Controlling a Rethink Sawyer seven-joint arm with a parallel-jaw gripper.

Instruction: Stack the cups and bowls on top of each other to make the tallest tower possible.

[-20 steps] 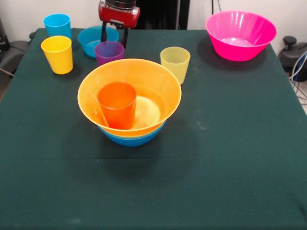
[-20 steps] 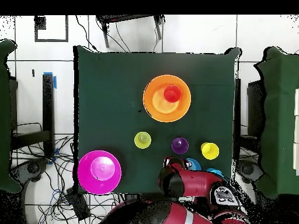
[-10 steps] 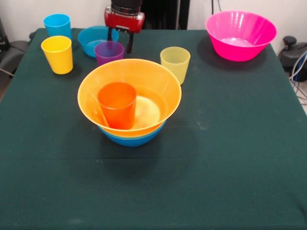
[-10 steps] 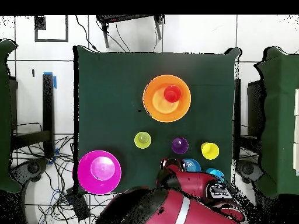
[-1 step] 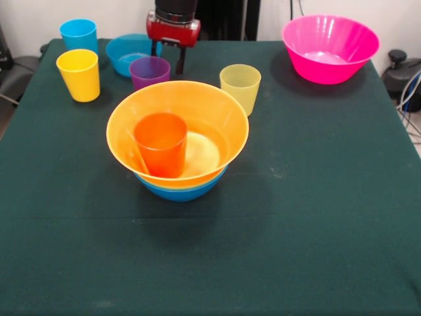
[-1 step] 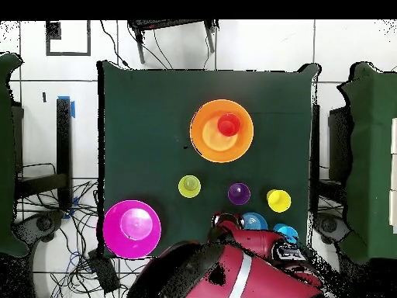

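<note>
While the gripper [image 5: 168,58] hangs at the table's [image 5: 316,197] far edge with its two fingers [image 5: 179,62] apart and holding nothing, the purple cup [image 5: 149,71] stands just in front of it and a blue bowl [image 5: 125,52] just beside it. Further along that side stand a yellow cup [image 5: 79,74] and a blue cup [image 5: 78,34], both empty. A pale yellow-green cup [image 5: 240,85] stands empty behind the tower [image 5: 177,138], near the table's middle: an orange bowl [image 5: 204,118] nested in a blue one, with an orange cup [image 5: 160,143] upright inside against the wall. The pink bowl [image 5: 329,47] sits empty at a far corner, well apart.
</note>
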